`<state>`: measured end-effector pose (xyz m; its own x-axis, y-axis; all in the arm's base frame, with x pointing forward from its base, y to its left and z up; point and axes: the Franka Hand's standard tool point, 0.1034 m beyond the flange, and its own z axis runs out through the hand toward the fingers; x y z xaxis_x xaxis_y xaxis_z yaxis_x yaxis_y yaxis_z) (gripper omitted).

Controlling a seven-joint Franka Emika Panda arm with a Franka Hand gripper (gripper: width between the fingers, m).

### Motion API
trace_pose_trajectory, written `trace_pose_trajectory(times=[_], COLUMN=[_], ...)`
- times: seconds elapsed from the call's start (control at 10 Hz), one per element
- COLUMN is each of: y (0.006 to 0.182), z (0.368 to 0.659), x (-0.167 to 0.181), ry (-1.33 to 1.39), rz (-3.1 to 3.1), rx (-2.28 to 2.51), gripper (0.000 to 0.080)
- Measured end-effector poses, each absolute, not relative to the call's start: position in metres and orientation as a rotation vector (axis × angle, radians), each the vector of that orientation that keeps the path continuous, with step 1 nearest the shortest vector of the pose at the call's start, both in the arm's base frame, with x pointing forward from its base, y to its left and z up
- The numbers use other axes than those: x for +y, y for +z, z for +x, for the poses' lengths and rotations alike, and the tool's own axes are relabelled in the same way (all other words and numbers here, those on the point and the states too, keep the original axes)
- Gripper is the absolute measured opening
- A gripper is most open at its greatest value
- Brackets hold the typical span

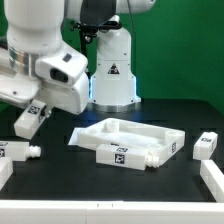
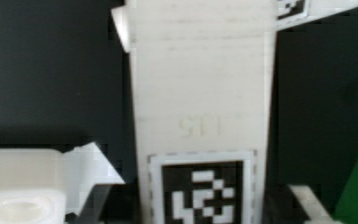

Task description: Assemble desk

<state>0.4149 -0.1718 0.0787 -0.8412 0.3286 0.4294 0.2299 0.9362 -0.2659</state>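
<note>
Leg-fitting step, by my reading: the claw (image 2: 179, 205), closed narrowly on one leg (image 2: 194, 90), must next carry it upright to a corner of the tabletop (image 1: 125, 140) lying off to its side.

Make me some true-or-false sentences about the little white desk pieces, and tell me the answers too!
1. The tabletop lies flat on the black table. True.
2. The desk already stands up on four legs. False: the tabletop lies low on the table, and loose legs lie around it, such as the right leg on the exterior view's right.
3. The tilted leg under the big white arm carries a black-and-white tag. True.
4. The table under the pieces is red. False: it is black.
</note>
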Motion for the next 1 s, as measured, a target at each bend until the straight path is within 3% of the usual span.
trace_pose_trajectory(times=[0.2,0.7,1.0], y=[0.062,0.061,0.081], z=[0.399,0.401,0.400], x=[-0.169,-0.171,-0.163], ry=[0.226,0.215,0.324], rz=[-0.412,-0.415,-0.442], rx=[-2.520,-2.509,-2.622], gripper=[0.0286,0.0287,0.0287])
